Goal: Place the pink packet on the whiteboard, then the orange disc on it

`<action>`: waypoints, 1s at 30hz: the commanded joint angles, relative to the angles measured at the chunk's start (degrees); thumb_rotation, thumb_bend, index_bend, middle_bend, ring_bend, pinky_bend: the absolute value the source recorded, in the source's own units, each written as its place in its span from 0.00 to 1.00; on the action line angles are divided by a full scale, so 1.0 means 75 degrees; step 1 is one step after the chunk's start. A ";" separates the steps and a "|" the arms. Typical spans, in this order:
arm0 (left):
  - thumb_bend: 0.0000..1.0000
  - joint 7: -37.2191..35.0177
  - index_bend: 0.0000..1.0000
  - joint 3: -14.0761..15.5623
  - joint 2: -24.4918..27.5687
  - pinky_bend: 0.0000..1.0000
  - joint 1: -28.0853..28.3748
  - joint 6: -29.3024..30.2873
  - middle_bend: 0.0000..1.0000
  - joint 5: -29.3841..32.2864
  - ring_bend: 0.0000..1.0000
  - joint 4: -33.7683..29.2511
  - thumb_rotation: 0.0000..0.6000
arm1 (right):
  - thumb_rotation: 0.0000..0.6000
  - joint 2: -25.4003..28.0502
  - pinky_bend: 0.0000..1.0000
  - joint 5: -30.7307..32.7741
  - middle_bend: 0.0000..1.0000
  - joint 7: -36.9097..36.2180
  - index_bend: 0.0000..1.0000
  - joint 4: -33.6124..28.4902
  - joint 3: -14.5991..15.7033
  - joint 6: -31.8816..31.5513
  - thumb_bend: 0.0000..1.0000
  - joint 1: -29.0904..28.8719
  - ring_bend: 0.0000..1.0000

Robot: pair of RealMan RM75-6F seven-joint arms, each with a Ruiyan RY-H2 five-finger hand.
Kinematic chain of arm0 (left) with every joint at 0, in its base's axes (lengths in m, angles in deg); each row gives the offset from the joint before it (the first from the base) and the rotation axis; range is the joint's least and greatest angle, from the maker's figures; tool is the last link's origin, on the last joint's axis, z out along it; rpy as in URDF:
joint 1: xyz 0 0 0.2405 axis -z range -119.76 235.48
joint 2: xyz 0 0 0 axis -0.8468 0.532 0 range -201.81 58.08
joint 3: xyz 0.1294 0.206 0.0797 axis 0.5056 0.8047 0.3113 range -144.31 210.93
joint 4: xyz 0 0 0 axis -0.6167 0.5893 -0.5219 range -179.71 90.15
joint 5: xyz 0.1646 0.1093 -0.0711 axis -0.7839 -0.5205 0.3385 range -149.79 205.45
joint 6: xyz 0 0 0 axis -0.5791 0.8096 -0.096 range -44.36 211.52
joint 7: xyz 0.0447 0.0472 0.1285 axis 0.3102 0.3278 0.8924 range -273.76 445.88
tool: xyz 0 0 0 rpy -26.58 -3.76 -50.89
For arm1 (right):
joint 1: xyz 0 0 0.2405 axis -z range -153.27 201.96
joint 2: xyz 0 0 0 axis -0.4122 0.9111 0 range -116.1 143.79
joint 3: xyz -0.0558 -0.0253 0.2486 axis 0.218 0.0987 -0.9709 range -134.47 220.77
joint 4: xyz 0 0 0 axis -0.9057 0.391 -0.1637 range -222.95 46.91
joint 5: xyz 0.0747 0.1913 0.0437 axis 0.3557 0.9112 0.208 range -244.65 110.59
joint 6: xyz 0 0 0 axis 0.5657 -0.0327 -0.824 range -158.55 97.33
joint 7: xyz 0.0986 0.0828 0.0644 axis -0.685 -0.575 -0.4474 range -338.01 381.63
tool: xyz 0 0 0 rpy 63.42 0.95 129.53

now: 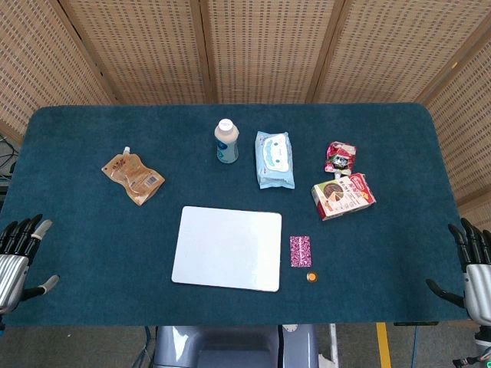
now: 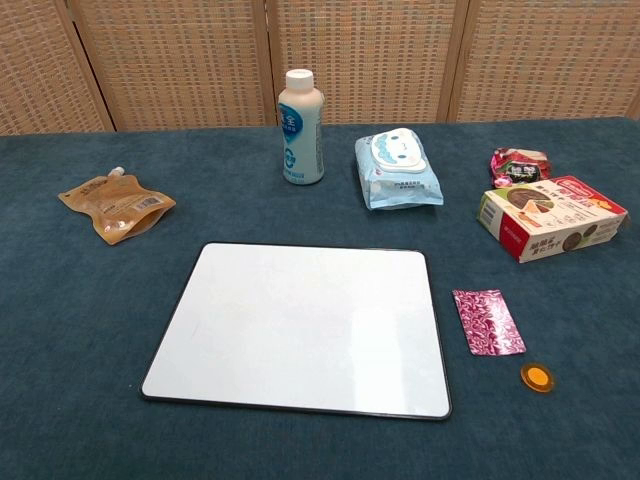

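Note:
A white whiteboard [image 1: 228, 247] [image 2: 305, 325] lies flat near the table's front middle. Just right of it lies the pink patterned packet [image 1: 301, 251] [image 2: 487, 321], flat on the cloth. The small orange disc [image 1: 311, 277] [image 2: 537, 377] sits a little in front and to the right of the packet. My left hand [image 1: 18, 255] hovers at the table's front left corner, fingers spread, holding nothing. My right hand [image 1: 474, 264] is at the front right corner, fingers apart and empty. Neither hand appears in the chest view.
Along the back stand a white bottle [image 1: 225, 141] [image 2: 300, 127] and a blue wipes pack [image 1: 275, 159] [image 2: 397, 168]. A brown pouch [image 1: 133, 177] [image 2: 115, 206] lies at left. A red box [image 1: 343, 196] [image 2: 551, 217] and red snack wrapper [image 1: 340, 156] [image 2: 520, 164] lie at right.

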 commanded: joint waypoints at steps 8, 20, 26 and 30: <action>0.00 -0.0086 0.00 -0.0023 0.0040 0.00 -0.0044 0.0091 0.00 0.0025 0.00 -0.0031 1.00 | 1.00 0.0027 0.00 0.0117 0.00 0.0182 0.00 -0.0066 0.0046 0.0261 0.00 -0.0047 0.00; 0.00 0.0020 0.00 -0.0213 -0.0001 0.00 0.0112 -0.0228 0.00 0.0491 0.00 -0.0052 1.00 | 1.00 0.0481 0.00 -0.0170 0.00 0.1002 0.00 -0.1244 -0.0138 0.2764 0.00 -0.1754 0.00; 0.00 0.0263 0.00 -0.0245 -0.0075 0.00 0.0177 -0.0363 0.00 0.0622 0.00 -0.0110 1.00 | 1.00 0.0224 0.00 0.1366 0.00 0.2318 0.06 -0.1762 -0.0552 0.4820 0.00 -0.3015 0.00; 0.00 0.0270 0.00 -0.0291 -0.0092 0.00 0.0270 -0.0570 0.00 0.0803 0.00 -0.0105 1.00 | 1.00 -0.0401 0.00 0.2381 0.00 0.3464 0.15 -0.1602 -0.0697 0.5310 0.00 -0.3633 0.00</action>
